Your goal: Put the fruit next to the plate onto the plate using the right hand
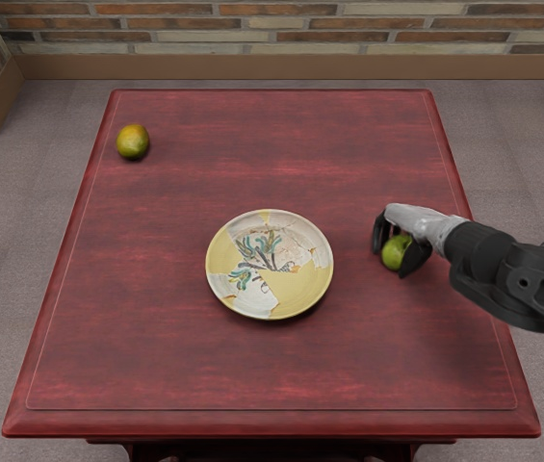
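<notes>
Dark fingers [379, 234] of the right hand [406, 234] clasp the green fruit [396, 252].

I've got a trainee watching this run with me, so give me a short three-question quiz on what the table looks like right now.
1. True or false: a fruit already lies on the plate.
2. Pick one. The right hand is: A) spread open above the plate; B) curled round the green fruit to the right of the plate; C) resting off the table.
3. Where does the green-orange fruit lie?

Key
1. False: the plate holds no fruit.
2. B.
3. Near the table's far-left corner, well apart from the plate and from the hand.
</notes>
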Robot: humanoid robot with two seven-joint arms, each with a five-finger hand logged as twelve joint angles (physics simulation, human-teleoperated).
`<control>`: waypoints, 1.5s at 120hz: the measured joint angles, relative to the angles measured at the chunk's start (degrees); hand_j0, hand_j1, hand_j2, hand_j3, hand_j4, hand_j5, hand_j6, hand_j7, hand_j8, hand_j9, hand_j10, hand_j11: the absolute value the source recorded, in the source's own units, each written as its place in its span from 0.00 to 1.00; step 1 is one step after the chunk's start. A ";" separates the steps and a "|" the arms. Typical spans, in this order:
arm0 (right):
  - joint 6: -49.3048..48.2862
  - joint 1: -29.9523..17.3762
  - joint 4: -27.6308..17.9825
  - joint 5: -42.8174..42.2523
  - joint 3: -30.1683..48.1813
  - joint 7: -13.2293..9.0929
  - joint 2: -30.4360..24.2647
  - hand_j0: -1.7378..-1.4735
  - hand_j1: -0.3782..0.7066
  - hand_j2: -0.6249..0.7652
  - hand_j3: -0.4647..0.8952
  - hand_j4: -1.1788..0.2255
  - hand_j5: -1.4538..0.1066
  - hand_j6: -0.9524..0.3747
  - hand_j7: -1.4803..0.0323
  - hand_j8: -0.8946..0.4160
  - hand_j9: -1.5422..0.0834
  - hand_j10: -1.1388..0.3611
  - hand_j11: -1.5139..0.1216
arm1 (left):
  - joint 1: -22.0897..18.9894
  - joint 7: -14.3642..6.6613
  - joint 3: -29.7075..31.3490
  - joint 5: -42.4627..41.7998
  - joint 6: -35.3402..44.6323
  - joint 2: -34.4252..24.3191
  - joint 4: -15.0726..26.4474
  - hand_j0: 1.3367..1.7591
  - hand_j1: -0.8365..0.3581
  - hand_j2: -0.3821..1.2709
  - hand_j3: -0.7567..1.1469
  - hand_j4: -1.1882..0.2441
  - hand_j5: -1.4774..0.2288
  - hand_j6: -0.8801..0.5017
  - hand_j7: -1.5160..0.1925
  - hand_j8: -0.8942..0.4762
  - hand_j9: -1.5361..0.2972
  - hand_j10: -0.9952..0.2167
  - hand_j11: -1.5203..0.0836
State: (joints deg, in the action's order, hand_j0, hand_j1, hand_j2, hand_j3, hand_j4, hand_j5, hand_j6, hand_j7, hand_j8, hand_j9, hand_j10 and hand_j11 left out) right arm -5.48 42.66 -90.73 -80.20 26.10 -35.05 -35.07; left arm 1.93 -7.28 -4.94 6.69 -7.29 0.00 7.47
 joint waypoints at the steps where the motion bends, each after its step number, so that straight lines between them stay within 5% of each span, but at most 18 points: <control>1: -0.02 0.02 0.02 0.04 0.02 0.00 0.00 0.36 0.55 0.58 0.34 0.29 0.29 0.30 0.32 0.38 0.32 0.37 0.30 | 0.00 0.00 0.00 0.00 0.00 0.00 0.00 0.76 0.98 0.23 0.40 0.82 0.86 0.63 0.88 0.65 0.83 0.81 0.94; 44: -0.72 4.80 0.15 5.38 0.76 -0.06 -0.10 0.34 0.56 0.75 0.34 0.25 0.19 0.25 0.24 0.40 0.24 0.41 0.23 | 0.00 -0.01 0.01 -0.01 0.00 0.00 0.00 0.76 0.98 0.23 0.40 0.82 0.86 0.63 0.88 0.65 0.83 0.81 0.94; 95: -0.81 13.29 0.14 9.09 0.98 -0.02 9.73 0.33 0.55 0.73 0.34 0.24 0.16 0.25 0.23 0.41 0.23 0.40 0.23 | 0.00 -0.01 0.01 -0.01 0.00 0.00 0.00 0.76 0.98 0.23 0.40 0.82 0.86 0.63 0.88 0.65 0.83 0.81 0.94; 148: -1.46 11.01 1.62 8.90 -0.62 0.01 18.83 0.33 0.59 0.76 0.34 0.25 0.15 0.20 0.23 0.42 0.22 0.45 0.23 | 0.00 -0.01 0.02 -0.01 0.00 0.00 0.00 0.76 0.98 0.23 0.40 0.82 0.86 0.63 0.88 0.65 0.83 0.81 0.94; 170: -1.38 9.17 2.89 8.58 -1.01 0.01 19.08 0.32 0.60 0.76 0.34 0.24 0.17 0.17 0.23 0.41 0.23 0.46 0.23 | 0.00 -0.01 0.02 -0.01 0.00 0.00 0.00 0.76 0.98 0.23 0.40 0.82 0.86 0.63 0.88 0.65 0.83 0.81 0.94; 180: -1.78 8.90 3.25 9.13 -0.55 0.03 19.61 0.31 0.42 0.66 0.34 0.43 0.41 0.34 0.47 0.49 0.46 0.55 0.46 | 0.00 -0.01 0.02 -0.01 0.00 0.00 0.00 0.76 0.98 0.23 0.40 0.82 0.86 0.63 0.88 0.65 0.83 0.81 0.94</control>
State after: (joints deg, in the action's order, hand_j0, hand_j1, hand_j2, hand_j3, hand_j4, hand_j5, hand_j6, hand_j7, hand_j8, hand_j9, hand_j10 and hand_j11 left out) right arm -7.26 51.56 -87.48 -71.08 25.55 -35.02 -15.46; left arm 1.93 -7.29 -4.92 6.68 -7.29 0.00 7.47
